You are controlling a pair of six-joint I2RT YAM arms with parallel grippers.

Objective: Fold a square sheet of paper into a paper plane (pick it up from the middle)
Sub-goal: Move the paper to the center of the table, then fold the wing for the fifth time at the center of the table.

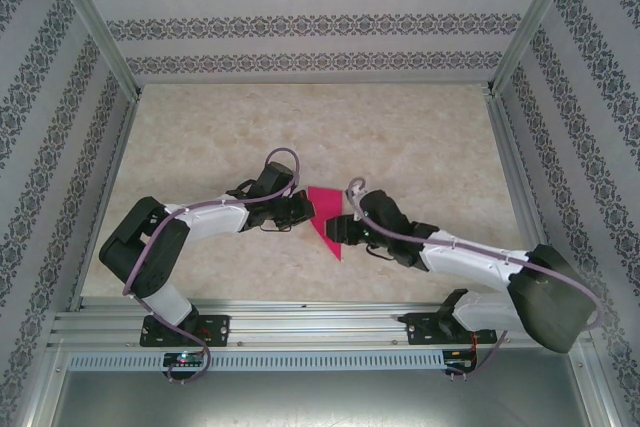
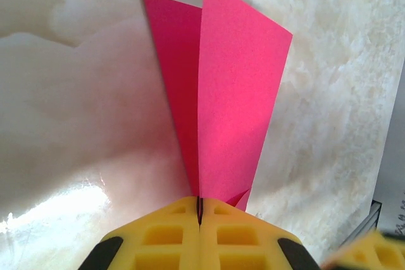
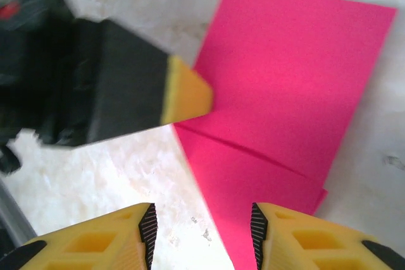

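Magenta-pink paper, thin and already creased, is what the step turns on. The sheet (image 1: pixel 325 219) lies part-folded on the bench (image 1: pixel 300 127) between the two arms. In the left wrist view two panels meet along a crease that runs straight out from the pinch.

The left hand (image 2: pixel 199 210) is clamped on the sheet's left edge, its yellow fingers (image 2: pixel 164 238) pressed together with the paper in the seam. The right hand (image 3: pixel 202 232) hovers at the narrow end with its jaws apart, gripping nothing; a folded-over layer lies just ahead of it.

The step in hand looks like the next fold. To do it well:
- The left hand should act purely as an anchor, so the sheet cannot slide on the smooth bench.
- The right hand should take only the loose top layer, close to its edge.
- That edge should be laid squarely along the existing crease before it is pressed flat.

Catching both layers, or tugging against the pinch, would likely skew the fold.
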